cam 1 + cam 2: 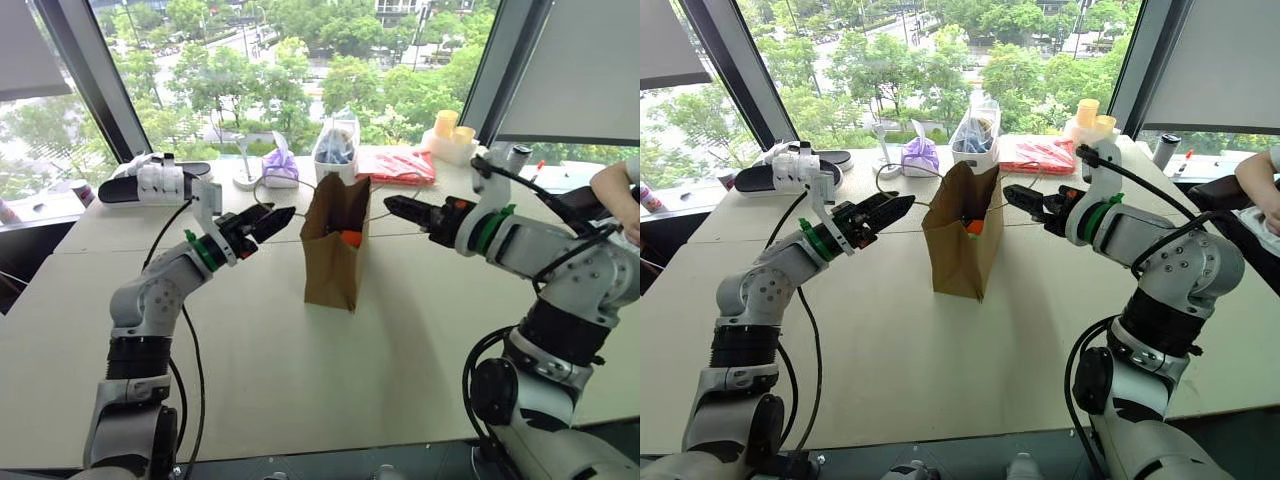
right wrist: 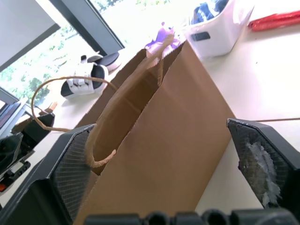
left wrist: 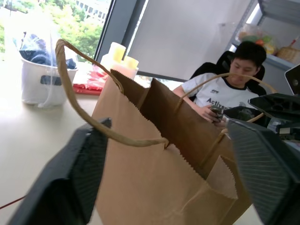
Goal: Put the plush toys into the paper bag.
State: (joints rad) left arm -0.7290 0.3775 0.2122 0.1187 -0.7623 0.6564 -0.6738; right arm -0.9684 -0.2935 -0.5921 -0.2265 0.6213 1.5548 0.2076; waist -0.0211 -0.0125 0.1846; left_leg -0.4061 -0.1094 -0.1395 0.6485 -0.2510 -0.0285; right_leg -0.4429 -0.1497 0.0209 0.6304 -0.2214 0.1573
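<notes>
paper bag (image 1: 334, 240) upright mid-table (image 1: 250, 350), orange plush toy (image 1: 350, 238) inside. left gripper (image 1: 272, 221) just left of bag, right gripper (image 1: 397, 209) just right, both apart from it. behind bag by window: basket (image 1: 336, 152), tissue bundle (image 1: 279, 165) to its left, red packet (image 1: 397, 165) to its right.

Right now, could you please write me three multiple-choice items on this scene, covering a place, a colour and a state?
1. Where does the paper bag stand?
A. between the two grippers
B. in the white basket
C. on the floor

2. What colour is the toy seen inside the bag's mouth?
A. blue
B. orange
C. white

3. How are the left gripper and right gripper?
A. both shut
B. one shut
C. both open

Answers: 1 A, a gripper points at it from each side; 2 B, orange shows in the opening; 3 C, wrist views show fingers spread wide.
</notes>
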